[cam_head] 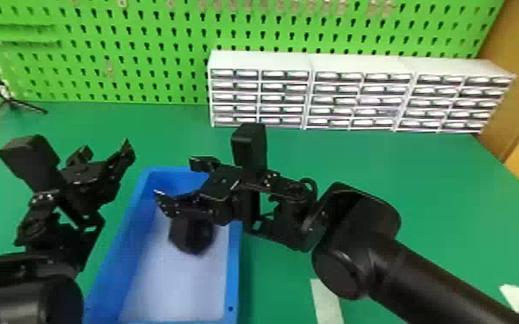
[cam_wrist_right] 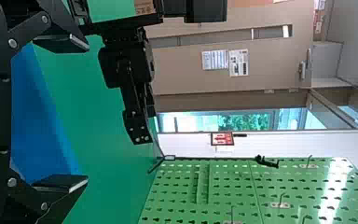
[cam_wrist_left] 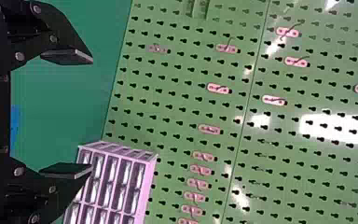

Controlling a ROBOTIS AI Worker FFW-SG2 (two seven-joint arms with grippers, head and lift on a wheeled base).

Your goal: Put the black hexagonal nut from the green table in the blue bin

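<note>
Nut (cam_head: 192, 235) is blurred, within the blue bin's (cam_head: 234, 293) outline, just below the right gripper; whether it touches the bottom, I can't tell. The right gripper (cam_head: 176, 177) is over the bin, jaws wide apart, nothing between them. Left gripper (cam_head: 107, 150) sits beside the bin, jaws also wide and empty. Farther back on the green table (cam_head: 439, 185), white drawers (cam_head: 261, 59) stand before a green pegboard (cam_head: 142, 26).

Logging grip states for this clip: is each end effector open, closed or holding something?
Left end effector: open, holding nothing.
Right end effector: open, holding nothing.
</note>
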